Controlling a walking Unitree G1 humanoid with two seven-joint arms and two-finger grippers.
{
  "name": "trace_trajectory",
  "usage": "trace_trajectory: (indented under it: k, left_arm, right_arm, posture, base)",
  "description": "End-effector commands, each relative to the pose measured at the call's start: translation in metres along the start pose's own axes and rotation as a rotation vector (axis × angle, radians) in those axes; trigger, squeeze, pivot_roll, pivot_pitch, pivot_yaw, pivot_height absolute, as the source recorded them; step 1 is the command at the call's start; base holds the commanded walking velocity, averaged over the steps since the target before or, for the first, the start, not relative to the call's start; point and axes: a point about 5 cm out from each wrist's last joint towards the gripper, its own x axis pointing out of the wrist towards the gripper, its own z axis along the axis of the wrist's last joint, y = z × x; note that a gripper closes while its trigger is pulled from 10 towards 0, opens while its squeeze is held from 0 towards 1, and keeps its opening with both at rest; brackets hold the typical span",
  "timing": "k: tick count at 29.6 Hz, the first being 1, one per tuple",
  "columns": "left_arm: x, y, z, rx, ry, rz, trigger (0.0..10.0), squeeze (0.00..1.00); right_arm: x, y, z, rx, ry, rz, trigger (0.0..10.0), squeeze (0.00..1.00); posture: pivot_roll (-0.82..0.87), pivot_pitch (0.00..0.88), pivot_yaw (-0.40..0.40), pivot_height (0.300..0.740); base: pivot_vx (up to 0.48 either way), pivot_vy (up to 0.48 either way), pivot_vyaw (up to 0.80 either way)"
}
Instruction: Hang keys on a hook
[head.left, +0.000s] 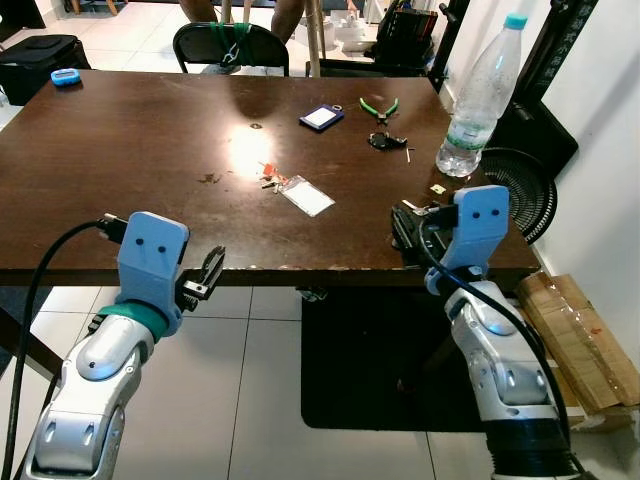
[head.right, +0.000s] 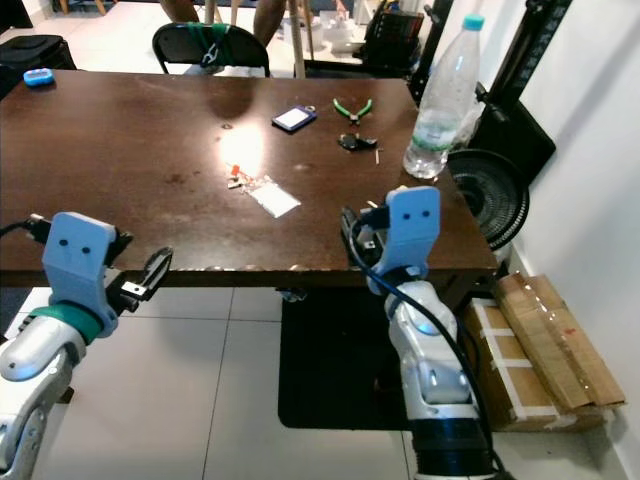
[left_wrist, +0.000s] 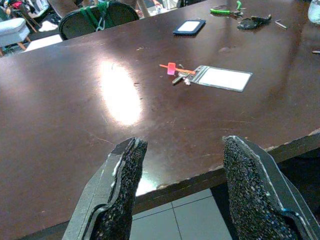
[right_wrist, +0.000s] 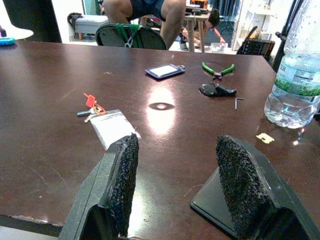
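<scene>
A small bunch of keys (head.left: 271, 180) with a red tag lies mid-table, attached to a white card sleeve (head.left: 308, 196); the keys (right_wrist: 90, 108) also appear in the right wrist view. My left gripper (head.left: 205, 274) hovers open just off the table's near edge, left of the keys and well short of them. My right gripper (head.left: 406, 236) is open over the near right corner, above a flat black plate (right_wrist: 212, 205). Nothing is between either pair of fingers.
The dark wooden table (head.left: 120, 170) also carries a blue card holder (head.left: 321, 117), green pliers (head.left: 380, 105), a small black object (head.left: 385, 141) and a tall water bottle (head.left: 480, 95). A chair (head.left: 230, 45) stands behind, a fan (head.left: 518, 190) and cardboard (head.left: 585, 340) to the right.
</scene>
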Motion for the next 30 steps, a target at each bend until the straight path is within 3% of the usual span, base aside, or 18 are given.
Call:
trace_trajectory:
  k: [1, 9, 17, 26, 30]
  left_arm:
    - [0.012, -0.009, 0.016, -0.143, -0.002, 0.082, 10.0, 0.0]
    - [0.011, -0.006, 0.018, -0.145, -0.002, 0.089, 10.0, 0.0]
    - [0.0, -0.005, 0.012, -0.131, 0.02, 0.11, 10.0, 0.0]
    - [-0.001, -0.013, 0.007, -0.079, 0.052, 0.035, 10.0, 0.0]
    - [-0.011, -0.018, -0.002, -0.043, 0.099, -0.044, 10.0, 0.0]
  right_arm:
    - [0.002, 0.023, 0.02, 0.092, -0.011, 0.01, 10.0, 0.0]
    - [0.003, 0.028, 0.021, 0.096, -0.024, 0.025, 10.0, 0.0]
    - [-0.001, 0.027, 0.011, 0.117, 0.02, 0.026, 10.0, 0.0]
    - [-0.006, 0.028, 0.005, 0.079, 0.046, 0.045, 10.0, 0.0]
    - [-0.011, 0.03, -0.001, 0.044, 0.079, 0.045, 10.0, 0.0]
  posture:
    - [-0.12, 0.029, 0.097, 0.74]
    - [-0.08, 0.031, 0.1, 0.74]
    - [-0.07, 0.039, 0.085, 0.74]
    - [-0.08, 0.047, 0.085, 0.74]
    - [-0.07, 0.043, 0.081, 0.74]
  base:
    - [0.0, 0.0, 0.0]
    - [0.0, 0.0, 0.0]
    - [0.0, 0.0, 0.0]
    - [0.0, 0.0, 0.0]
    - [0.0, 0.0, 0.0]
